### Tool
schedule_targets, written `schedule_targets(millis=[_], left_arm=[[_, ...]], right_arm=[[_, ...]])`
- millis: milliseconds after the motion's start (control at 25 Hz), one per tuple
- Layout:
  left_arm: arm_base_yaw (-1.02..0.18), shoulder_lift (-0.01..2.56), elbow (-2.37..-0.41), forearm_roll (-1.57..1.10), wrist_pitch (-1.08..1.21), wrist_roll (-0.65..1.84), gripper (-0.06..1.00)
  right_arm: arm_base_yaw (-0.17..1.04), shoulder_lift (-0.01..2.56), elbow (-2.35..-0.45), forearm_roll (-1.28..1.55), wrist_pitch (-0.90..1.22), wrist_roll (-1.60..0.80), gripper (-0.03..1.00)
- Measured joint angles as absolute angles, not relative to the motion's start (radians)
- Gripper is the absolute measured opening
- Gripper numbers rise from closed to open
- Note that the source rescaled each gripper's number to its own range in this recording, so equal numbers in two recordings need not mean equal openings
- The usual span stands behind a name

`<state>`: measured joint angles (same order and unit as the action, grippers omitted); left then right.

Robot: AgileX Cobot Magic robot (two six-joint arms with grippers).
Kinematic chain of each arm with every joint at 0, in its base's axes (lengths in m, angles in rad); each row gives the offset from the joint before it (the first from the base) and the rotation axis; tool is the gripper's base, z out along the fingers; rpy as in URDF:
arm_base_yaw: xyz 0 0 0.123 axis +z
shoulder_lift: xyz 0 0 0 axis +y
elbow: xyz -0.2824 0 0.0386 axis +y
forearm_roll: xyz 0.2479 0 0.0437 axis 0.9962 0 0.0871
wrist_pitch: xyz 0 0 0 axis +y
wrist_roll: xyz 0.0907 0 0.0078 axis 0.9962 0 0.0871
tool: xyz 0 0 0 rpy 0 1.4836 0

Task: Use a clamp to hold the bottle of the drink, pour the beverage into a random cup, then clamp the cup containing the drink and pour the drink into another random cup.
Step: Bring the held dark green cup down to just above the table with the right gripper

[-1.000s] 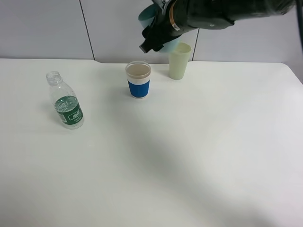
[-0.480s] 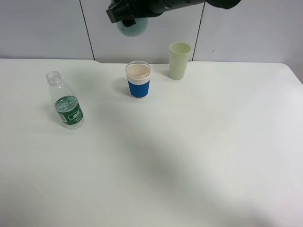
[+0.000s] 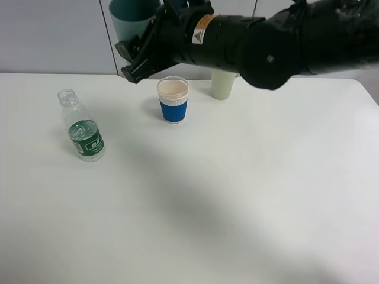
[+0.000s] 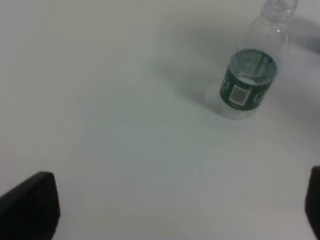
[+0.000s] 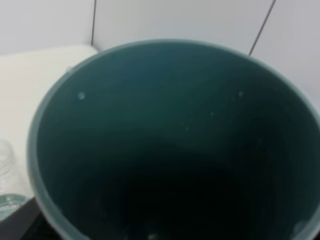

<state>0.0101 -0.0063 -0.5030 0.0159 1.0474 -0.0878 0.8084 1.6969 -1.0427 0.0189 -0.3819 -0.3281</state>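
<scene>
My right gripper (image 3: pixel 140 46) is shut on a teal cup (image 3: pixel 132 16) and holds it high above the table, up and to the left of the blue-sleeved cup (image 3: pixel 173 101), which holds pale liquid. In the right wrist view the teal cup's dark inside (image 5: pixel 175 150) fills the frame. The uncapped clear bottle with a green label (image 3: pixel 83 127) stands at the left; it also shows in the left wrist view (image 4: pixel 250 80). My left gripper (image 4: pixel 172 207) is open and empty, well short of the bottle. A pale green cup (image 3: pixel 221 86) stands partly hidden behind the right arm.
The black right arm (image 3: pixel 278 41) stretches across the top of the exterior view above the cups. The white table (image 3: pixel 225 195) reaches a grey panelled wall (image 3: pixel 53 35) at the back.
The right arm has swung the teal cup leftward, from above the pale green cup to past the blue-sleeved cup. The bottle and both standing cups have not moved.
</scene>
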Motion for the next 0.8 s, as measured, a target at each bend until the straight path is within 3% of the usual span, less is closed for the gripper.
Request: schedule_targets(millis=[320,800], left_arm=[[0.01,-0.006,-0.503,0.016,1.047,-0.088,1.0],[0.01,-0.006,-0.503,0.016,1.047,-0.088,1.0]], right_arm=[[0.81,1.697,-0.816,0.02,-0.652,-0.327,0.0],[0.81,1.821,-0.708,0.082,-0.728,-0.283,0.0]])
